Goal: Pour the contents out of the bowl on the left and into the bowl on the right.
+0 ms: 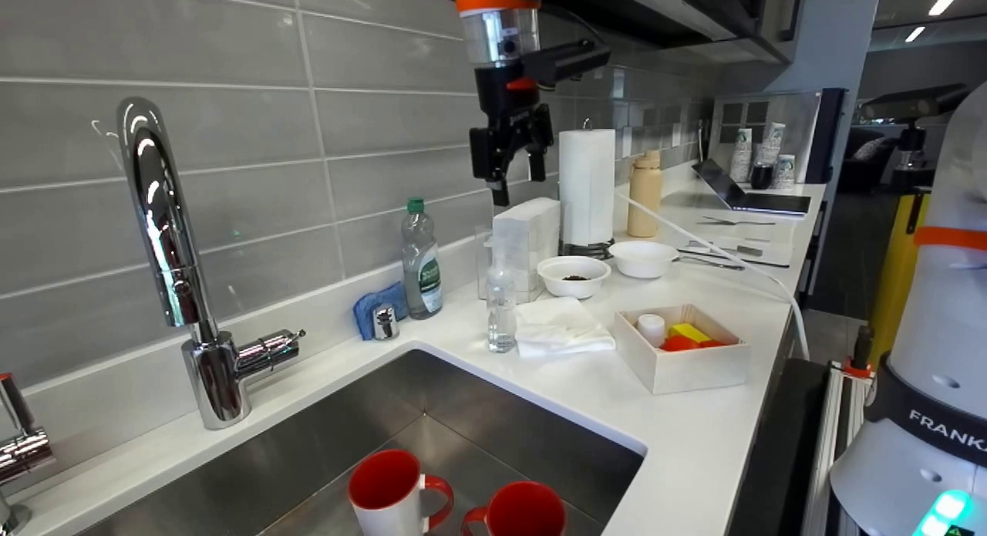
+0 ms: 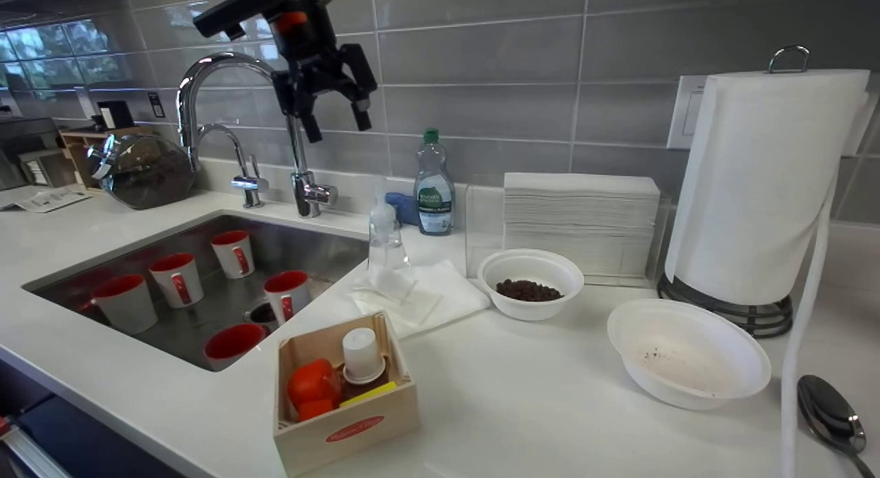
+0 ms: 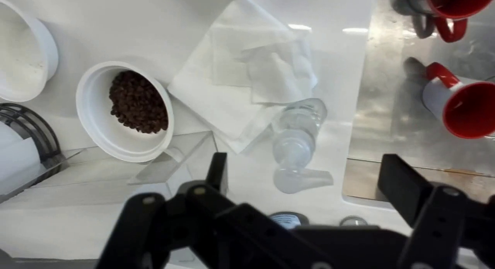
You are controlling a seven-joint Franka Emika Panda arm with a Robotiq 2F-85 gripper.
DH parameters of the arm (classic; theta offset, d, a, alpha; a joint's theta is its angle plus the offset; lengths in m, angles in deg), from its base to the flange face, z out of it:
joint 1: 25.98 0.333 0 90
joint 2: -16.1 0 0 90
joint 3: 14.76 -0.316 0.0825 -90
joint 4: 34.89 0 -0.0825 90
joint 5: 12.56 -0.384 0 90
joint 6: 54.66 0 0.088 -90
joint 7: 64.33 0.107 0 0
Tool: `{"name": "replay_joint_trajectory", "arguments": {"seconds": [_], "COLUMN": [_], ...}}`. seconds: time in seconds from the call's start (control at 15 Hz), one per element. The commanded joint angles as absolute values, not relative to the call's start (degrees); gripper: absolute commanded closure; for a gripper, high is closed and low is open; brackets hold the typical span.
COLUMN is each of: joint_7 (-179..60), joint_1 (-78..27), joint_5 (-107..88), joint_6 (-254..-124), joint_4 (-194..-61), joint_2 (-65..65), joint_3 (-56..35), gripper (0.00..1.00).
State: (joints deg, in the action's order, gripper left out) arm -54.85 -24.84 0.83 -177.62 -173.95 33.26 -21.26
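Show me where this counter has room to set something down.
Free: counter between the wooden box and the nearly empty bowl; also the strip in front of the sink. Crowded: along the tiled wall, with dish soap, napkin stack and paper towel roll.

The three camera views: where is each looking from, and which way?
In an exterior view, the camera sits by the sink, looking along the countertop towards the laptop; the tool and the arm's white base show.
In an exterior view, it sits near the white bowls, facing the tiled wall and sink; the tool shows, the base doesn't.
The wrist view, from above the tool, looks down on a clear pump bottle; the tool's fingers show at the bottom.
Both exterior views share the tool, sink, bowls and dish soap bottle.
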Motion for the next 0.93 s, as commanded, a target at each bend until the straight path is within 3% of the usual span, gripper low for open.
{"name": "replay_joint_trajectory", "arguments": {"seconds": [0.0, 0.47, 0.87], "joint_7": [-60.7, -69.3, -62.6], "joint_1": [-27.5, -32.7, -37.8], "joint_5": [5.4, 14.3, 25.1], "joint_6": [-184.2, -199.6, -215.3], "joint_4": [-176.3, -180.4, -185.1], "joint_2": [31.7, 25.9, 21.4], "joint_3": [-17.5, -11.1, -8.7], "gripper": [0.0, 0.0, 0.0]}}
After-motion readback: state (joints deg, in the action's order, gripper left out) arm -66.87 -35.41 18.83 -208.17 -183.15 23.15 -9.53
